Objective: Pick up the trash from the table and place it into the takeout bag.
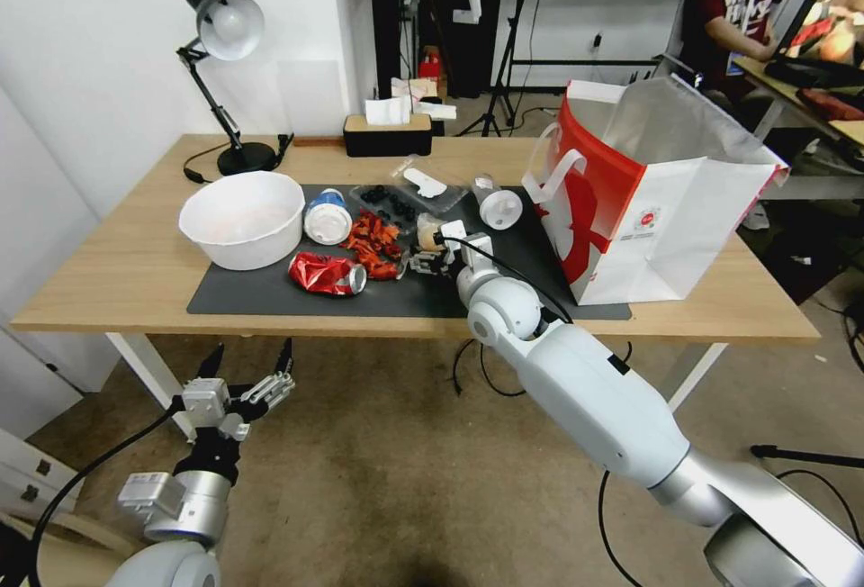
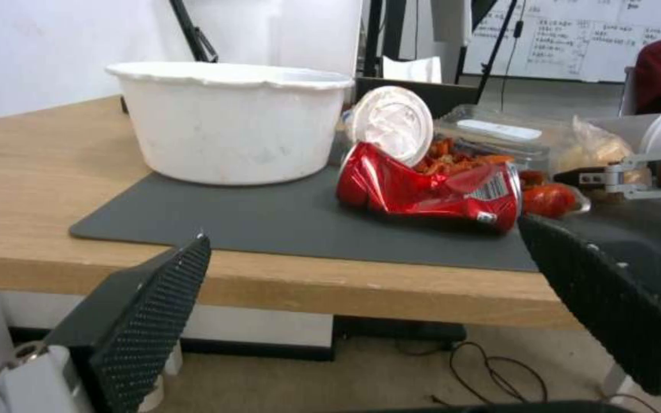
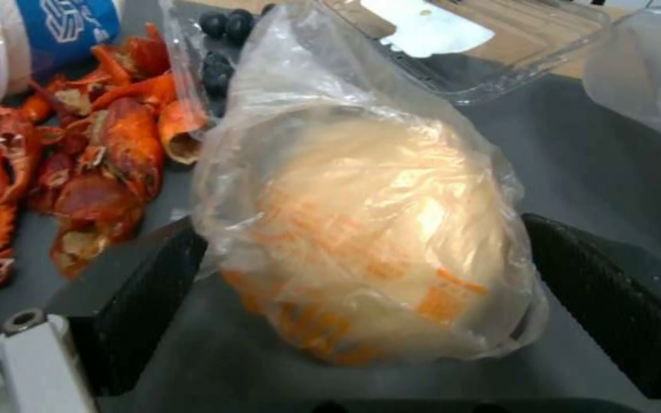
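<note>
Litter crowds the dark grey mat (image 1: 270, 299) on the tabletop (image 1: 108, 272): one white bowl (image 1: 243, 218) at the left end, one blue cup with white lid (image 1: 326, 216) lying on its side beside it, one crushed red can (image 1: 326, 274) near the front edge, a heap of red shell scraps (image 1: 373, 245), one clear tray (image 1: 409, 195) holding dark berries, one clear plastic cup (image 1: 497, 203) tipped over farther right, and one bagged pale bun (image 3: 361, 241). The takeout bag (image 1: 648, 209) stands open at the mat's right end, foil lining showing. At the back stand one black tissue box (image 1: 387, 132) and one black desk lamp (image 1: 225, 74). The right claw (image 1: 430, 256) reaches over the mat, its fingers (image 3: 139, 298) spread to either side of the bun, with the scraps just beside it and the tray right behind. The left claw (image 1: 247, 362) is held just in front of the tabletop's front edge, spread wide and holding nothing, well apart from the can.
</note>
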Motion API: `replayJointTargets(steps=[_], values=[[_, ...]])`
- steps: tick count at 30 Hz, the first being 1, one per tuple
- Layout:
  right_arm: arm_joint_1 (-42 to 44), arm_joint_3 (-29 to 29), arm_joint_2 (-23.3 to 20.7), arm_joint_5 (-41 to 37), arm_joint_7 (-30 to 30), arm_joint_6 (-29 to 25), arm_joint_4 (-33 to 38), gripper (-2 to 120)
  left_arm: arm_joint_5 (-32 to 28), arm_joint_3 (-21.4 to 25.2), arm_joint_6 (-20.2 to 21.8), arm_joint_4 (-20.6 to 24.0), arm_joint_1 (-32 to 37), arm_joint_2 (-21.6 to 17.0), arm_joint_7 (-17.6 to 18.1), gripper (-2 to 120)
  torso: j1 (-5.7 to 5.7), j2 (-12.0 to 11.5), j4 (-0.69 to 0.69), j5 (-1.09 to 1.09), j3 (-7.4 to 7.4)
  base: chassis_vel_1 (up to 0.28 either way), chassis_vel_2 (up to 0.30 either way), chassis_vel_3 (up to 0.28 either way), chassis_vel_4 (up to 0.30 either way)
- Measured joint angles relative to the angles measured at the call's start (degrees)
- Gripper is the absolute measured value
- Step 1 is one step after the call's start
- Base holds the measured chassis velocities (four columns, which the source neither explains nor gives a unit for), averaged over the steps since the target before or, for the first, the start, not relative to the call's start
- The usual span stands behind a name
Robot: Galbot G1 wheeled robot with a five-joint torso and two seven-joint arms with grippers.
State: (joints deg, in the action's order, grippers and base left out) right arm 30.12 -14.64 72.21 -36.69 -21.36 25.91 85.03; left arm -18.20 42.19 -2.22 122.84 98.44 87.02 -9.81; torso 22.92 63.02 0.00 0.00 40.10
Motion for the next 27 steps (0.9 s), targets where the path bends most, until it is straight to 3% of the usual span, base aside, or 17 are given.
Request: replayJointTargets(steps=[27], values=[[-1.18, 0.56, 1.77, -2.83, 1.49, -2.37, -4.68, 99, -1.6, -0.41, 0.37, 0.06, -0.06, -0.39, 0.89, 100, 0.0, 0.01, 0.0, 0.0, 0.0, 0.0, 0.0, 0.0, 0.0]])
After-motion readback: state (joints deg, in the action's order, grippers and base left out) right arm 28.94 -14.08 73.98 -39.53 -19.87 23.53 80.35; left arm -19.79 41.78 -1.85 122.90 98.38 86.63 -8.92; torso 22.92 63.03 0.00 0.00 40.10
